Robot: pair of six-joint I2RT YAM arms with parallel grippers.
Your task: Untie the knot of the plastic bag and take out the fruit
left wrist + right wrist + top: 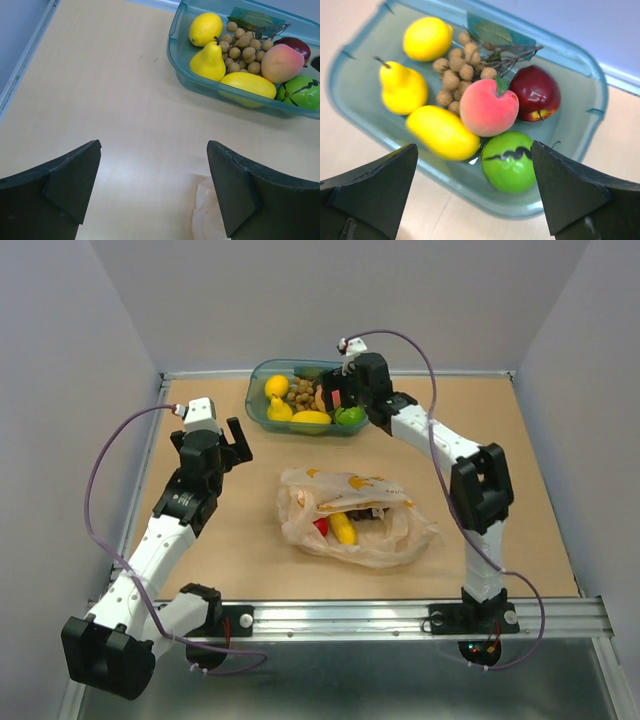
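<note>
The plastic bag (352, 512) lies crumpled in the middle of the table with its mouth loose. A red fruit (321, 526), a yellow fruit (343, 528) and something dark show inside it. I cannot make out a knot. A corner of the bag (206, 216) shows in the left wrist view. My left gripper (238, 438) is open and empty, left of the bag over bare table (154, 195). My right gripper (338, 396) is open and empty above the teal tub's near rim (475, 190). A pink peach (488, 107) and a red apple (537, 92) lie in the tub.
The teal tub (262, 410) stands at the back centre. It also holds a lemon (426, 38), a yellow pear (402, 89), a yellow oval fruit (442, 132), a brown cluster of small balls (455, 75) and a small green watermelon (510, 162). Grey walls enclose the table.
</note>
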